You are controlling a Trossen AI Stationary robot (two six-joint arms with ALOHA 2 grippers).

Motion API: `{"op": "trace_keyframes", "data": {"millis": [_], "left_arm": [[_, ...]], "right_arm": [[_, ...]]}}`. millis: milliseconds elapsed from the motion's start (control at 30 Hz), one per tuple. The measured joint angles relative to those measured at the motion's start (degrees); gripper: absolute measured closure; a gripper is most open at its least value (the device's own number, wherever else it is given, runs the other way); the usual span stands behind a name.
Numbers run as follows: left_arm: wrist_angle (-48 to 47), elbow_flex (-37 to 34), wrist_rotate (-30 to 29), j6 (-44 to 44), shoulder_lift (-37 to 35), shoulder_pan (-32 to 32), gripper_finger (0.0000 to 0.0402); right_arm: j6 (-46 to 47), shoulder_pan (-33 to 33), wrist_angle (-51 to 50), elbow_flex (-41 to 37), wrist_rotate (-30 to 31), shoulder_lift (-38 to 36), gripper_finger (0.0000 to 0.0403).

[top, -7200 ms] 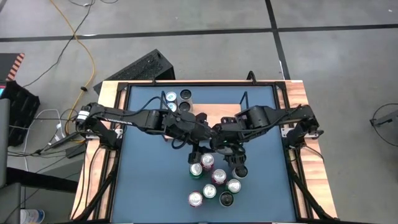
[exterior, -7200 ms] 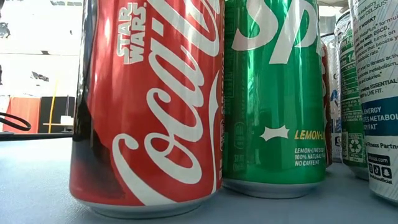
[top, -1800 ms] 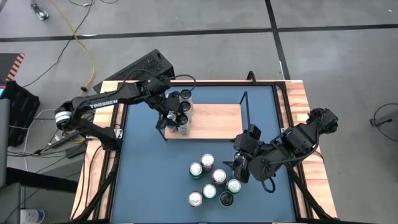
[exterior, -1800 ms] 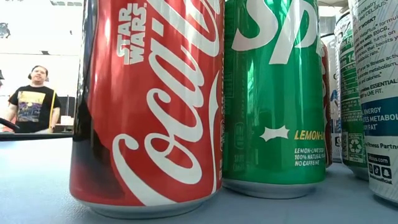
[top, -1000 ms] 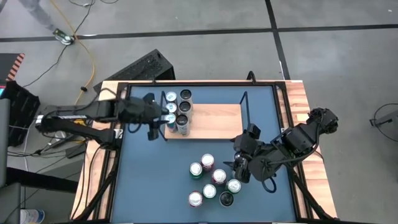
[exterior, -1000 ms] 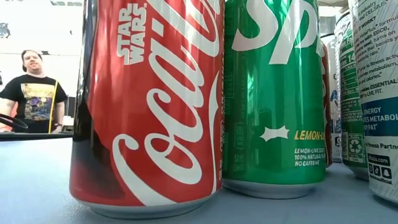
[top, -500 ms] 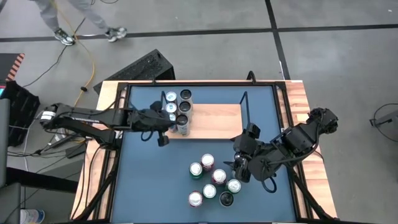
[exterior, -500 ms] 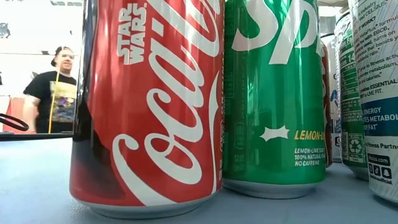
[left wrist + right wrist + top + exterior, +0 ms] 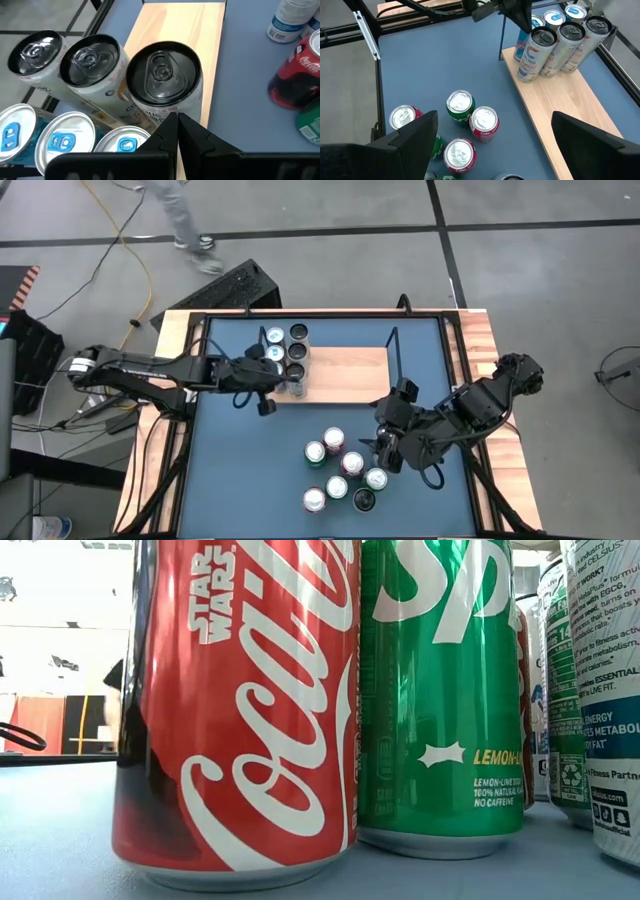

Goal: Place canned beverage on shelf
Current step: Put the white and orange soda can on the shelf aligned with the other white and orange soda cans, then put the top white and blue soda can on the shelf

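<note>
Shelf partly stocked, loose cans remain
Six cans (image 9: 286, 357) stand on the shelf (image 9: 345, 376); left tool (image 9: 266, 406), pressed together, sits beside it; right tool (image 9: 383, 450), spread, hovers near eight loose cans (image 9: 340, 470).

The left gripper (image 9: 266, 406), empty with its fingers together, now sits off the shelf's (image 9: 345, 375) left end, and six cans (image 9: 285, 358) stand there.

Bright even light, overexposed low-view background
</note>
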Motion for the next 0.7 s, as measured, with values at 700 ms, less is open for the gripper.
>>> {"op": "trace_keyframes", "data": {"millis": [700], "left_arm": [[-9.72, 24.38, 22.28, 1.65, 0.58, -13.36, 0.031]], "right_arm": [[11.46, 5.17, -12.04, -0.15, -3.87, 0.72, 0.0031]]}}
